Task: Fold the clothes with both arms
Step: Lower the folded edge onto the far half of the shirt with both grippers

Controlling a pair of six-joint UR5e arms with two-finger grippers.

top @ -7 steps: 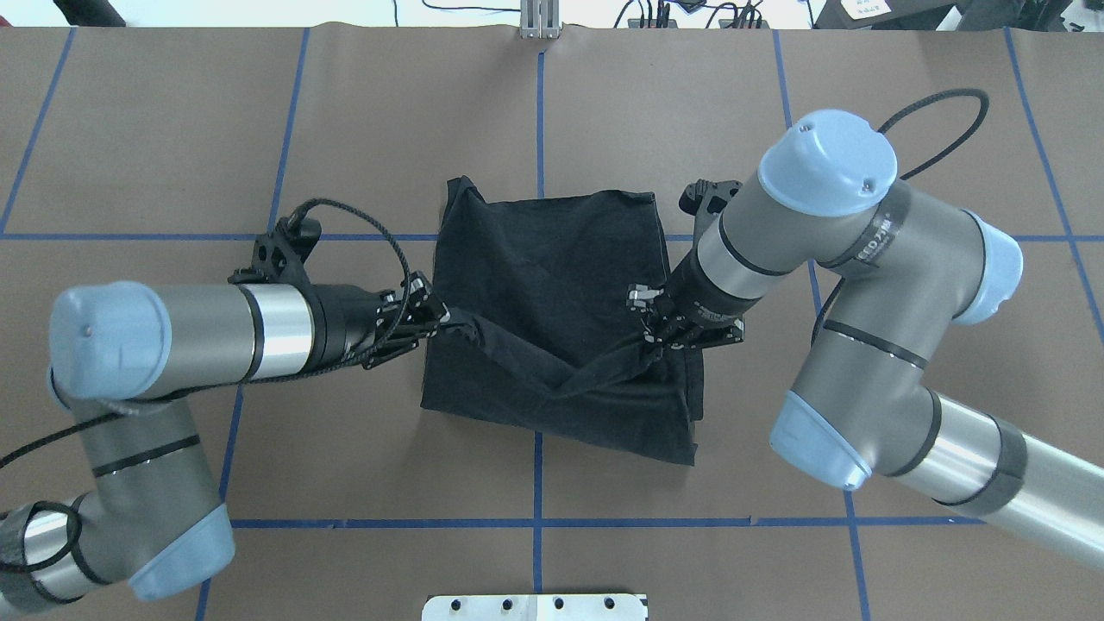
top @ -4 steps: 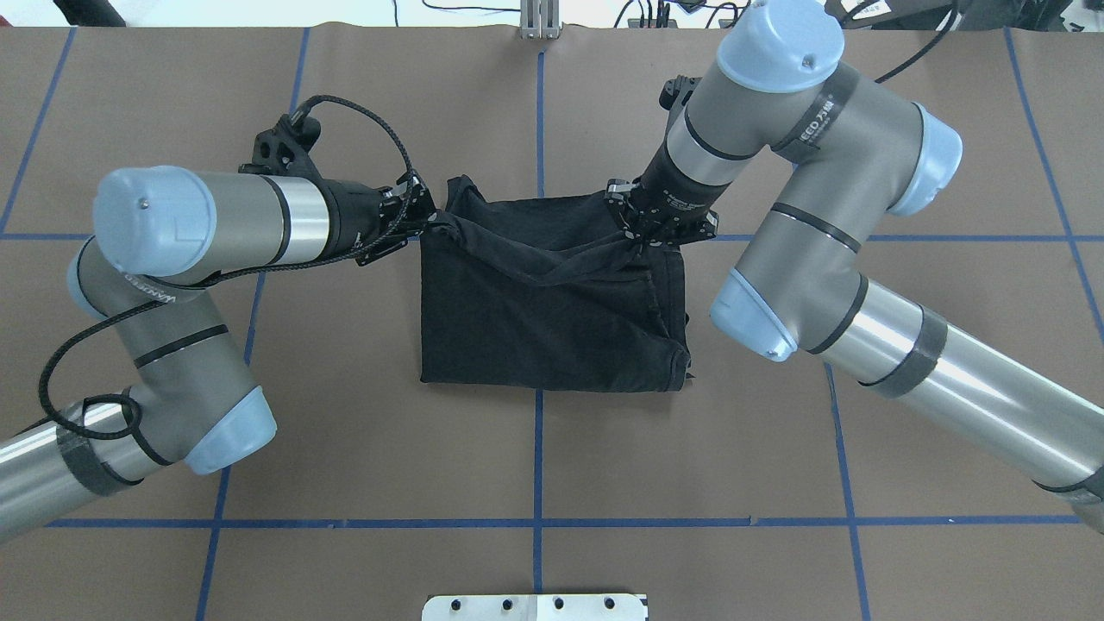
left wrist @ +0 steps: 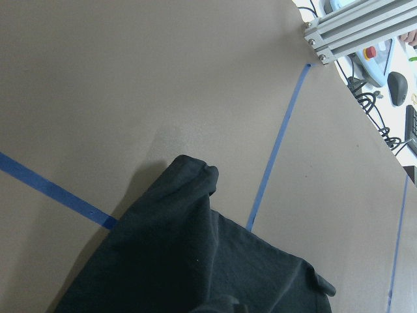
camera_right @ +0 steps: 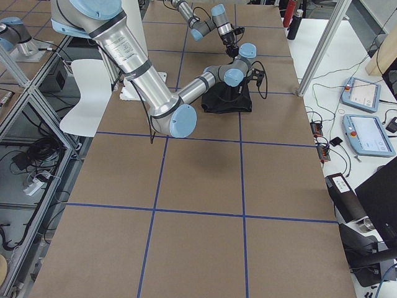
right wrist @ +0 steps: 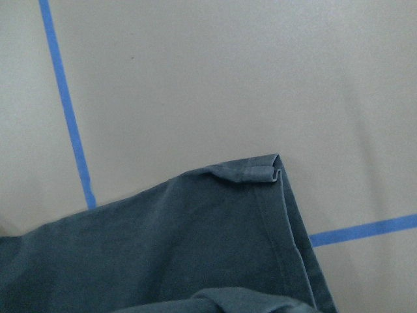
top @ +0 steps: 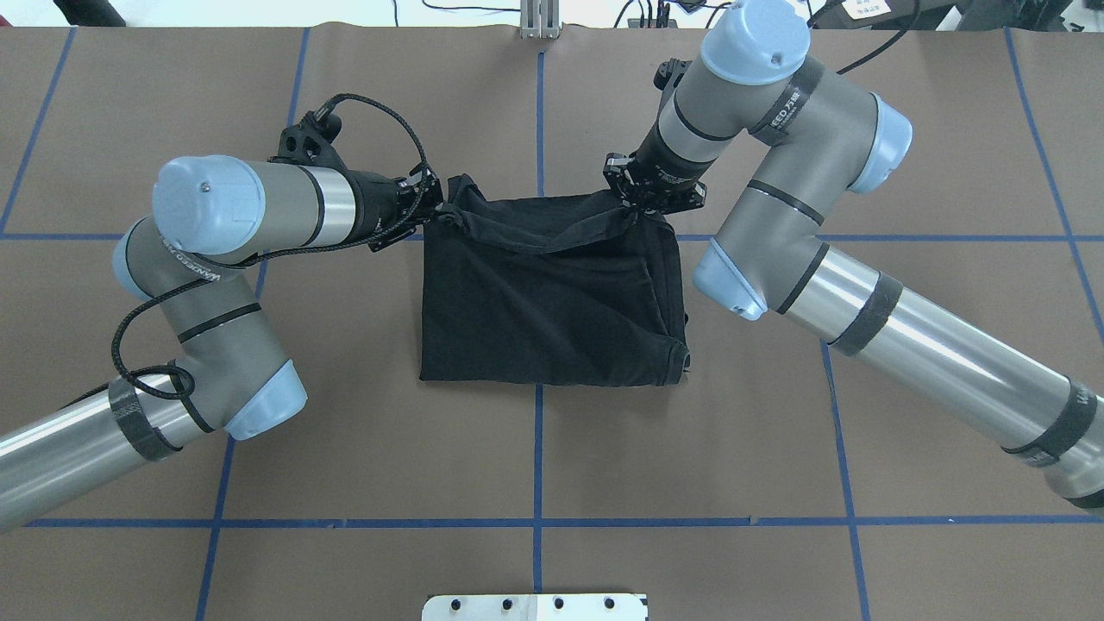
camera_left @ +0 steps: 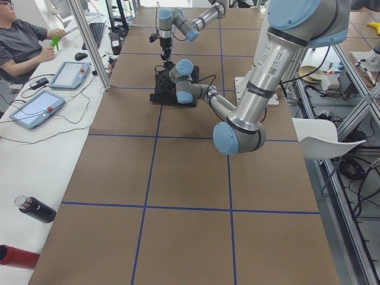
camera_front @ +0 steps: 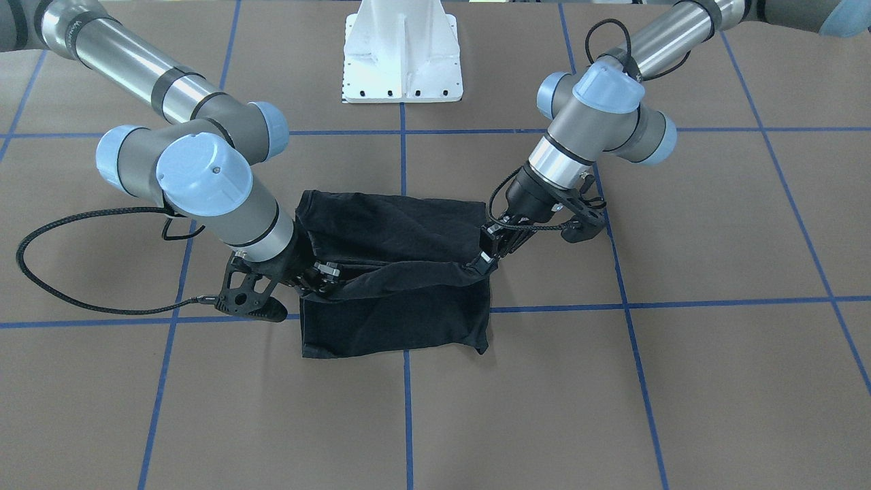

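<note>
Overhead exterior shows the black T-shirt point(top: 552, 302) lying folded at the middle of the tabletop point(top: 371, 448). The left claw point(top: 437, 210) and the right claw point(top: 640, 207) each pinch one end of its lifted near edge, and the fabric sags between them.

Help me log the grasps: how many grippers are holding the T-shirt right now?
2. The left gripper pinches the black T-shirt at its near edge on the robot's left; the right gripper pinches the same edge on the robot's right. None hidden.

Bright, even overhead light, soft shadows, glare on arm tubes, sharp focus
</note>
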